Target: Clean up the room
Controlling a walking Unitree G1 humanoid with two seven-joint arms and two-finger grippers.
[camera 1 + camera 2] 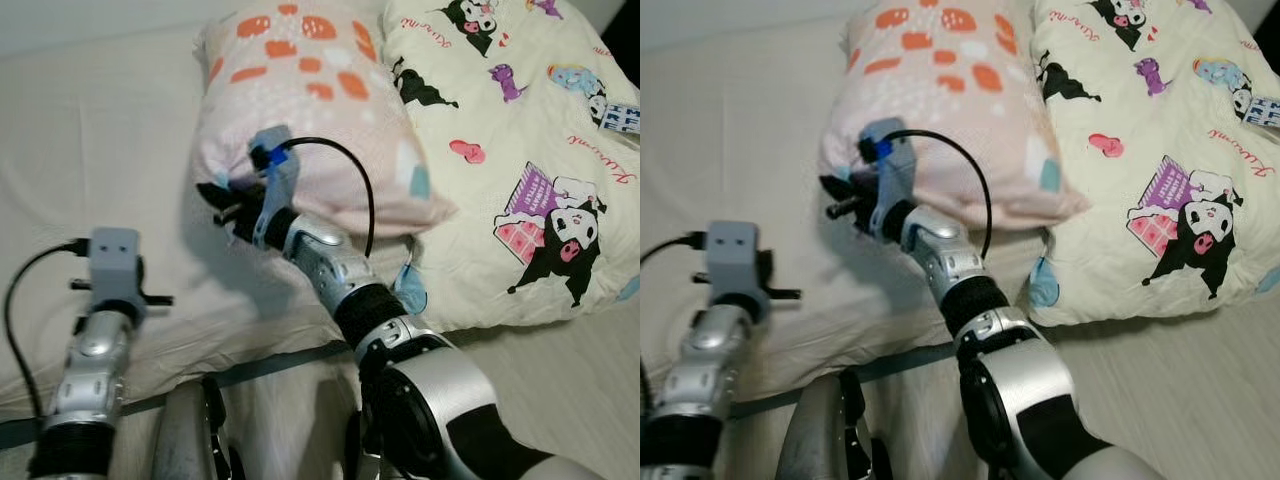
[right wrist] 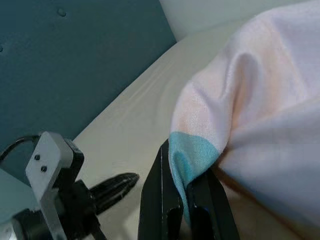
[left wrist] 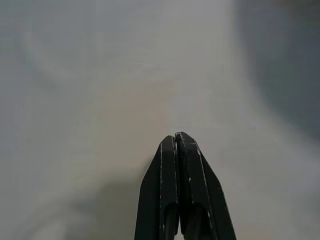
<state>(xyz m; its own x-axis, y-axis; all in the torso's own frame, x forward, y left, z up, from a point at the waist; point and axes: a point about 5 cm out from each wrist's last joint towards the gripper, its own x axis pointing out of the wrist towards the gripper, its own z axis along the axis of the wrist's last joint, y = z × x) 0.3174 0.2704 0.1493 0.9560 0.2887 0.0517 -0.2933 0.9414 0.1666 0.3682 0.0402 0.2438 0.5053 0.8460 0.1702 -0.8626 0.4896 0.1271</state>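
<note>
Where clamped, pillow corner inside right tool

A cream bed sheet covered the mattress, smooth but for a few soft creases. On its right side lay a pale yellow cushion printed with black-and-white cartoon figures, a pink heart and small purple shapes, with pink script along one edge. A small blue-and-white patterned item rested on that cushion at the far right, too small to identify. A dark strip ran along the bed's near edge. Beyond the sheet stood a teal panel, flat and marked with small round dots.
</note>
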